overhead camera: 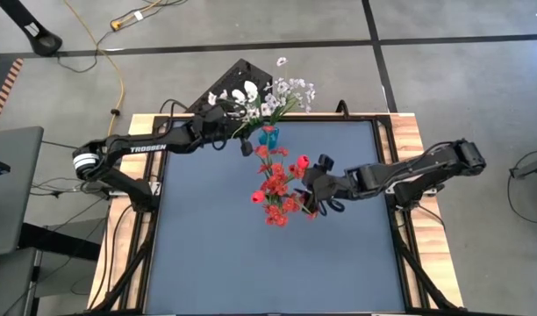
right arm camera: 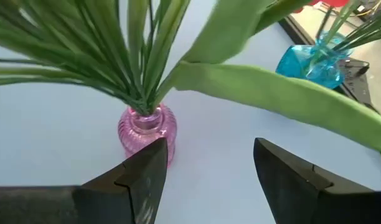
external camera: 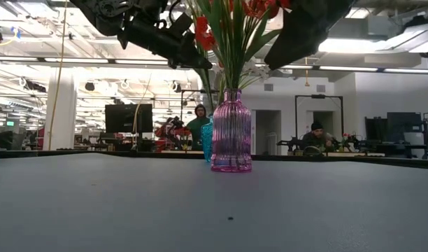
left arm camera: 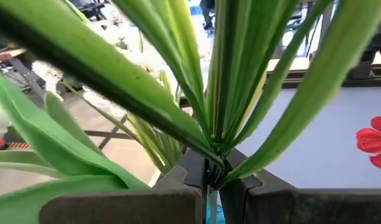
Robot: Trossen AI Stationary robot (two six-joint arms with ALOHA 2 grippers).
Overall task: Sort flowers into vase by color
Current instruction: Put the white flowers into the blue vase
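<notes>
The white flowers point(overhead camera: 282, 95) lean over the table's point(overhead camera: 251, 263) far edge from the blue vase point(overhead camera: 268, 136), their stems pinched by the left gripper point(left arm camera: 209, 180). Placing seems nearly done; next, release gently. The right gripper point(right arm camera: 206, 174) hangs spread beside the red flowers point(overhead camera: 275, 189) in the pink vase point(external camera: 231, 133), mid-table.

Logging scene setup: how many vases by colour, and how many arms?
Pink vase: 1
Blue vase: 1
Arms: 2, left gripper shut on a green stem, right gripper open by the pink vase
Total: 4
</notes>
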